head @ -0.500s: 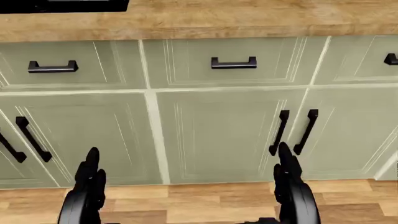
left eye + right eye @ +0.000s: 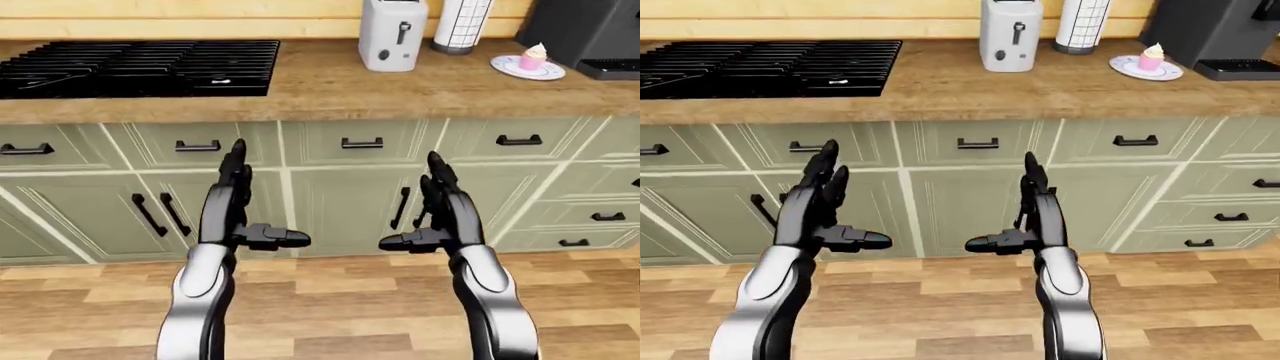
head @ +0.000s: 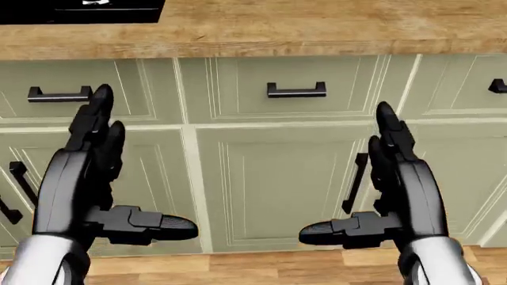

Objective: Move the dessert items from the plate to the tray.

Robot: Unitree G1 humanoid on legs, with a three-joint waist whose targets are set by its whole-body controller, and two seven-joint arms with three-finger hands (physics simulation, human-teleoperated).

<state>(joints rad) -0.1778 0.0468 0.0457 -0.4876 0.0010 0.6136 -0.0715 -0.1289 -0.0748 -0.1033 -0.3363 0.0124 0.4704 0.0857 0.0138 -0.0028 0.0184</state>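
Note:
A pink cupcake (image 2: 535, 55) stands on a white plate (image 2: 510, 67) at the far right of the wooden counter, beside a black appliance. No tray shows in any view. My left hand (image 2: 252, 196) and right hand (image 2: 425, 202) are both raised before the cabinet doors, well below and left of the plate. Each hand is open and empty, fingers pointing up and thumb pointing inward. They also show in the head view, left hand (image 3: 119, 172) and right hand (image 3: 372, 178).
A black cooktop (image 2: 140, 67) lies at the counter's left. A grey toaster (image 2: 392, 34) and a white paper-towel roll (image 2: 462, 24) stand near the wall. A black appliance (image 2: 585, 34) fills the top right. Green cabinets (image 2: 340, 202) with black handles face me above a wood floor.
Both hands have risen from the bottom of the head view to the height of the cabinet doors. The view has tilted slightly up along the cabinets.

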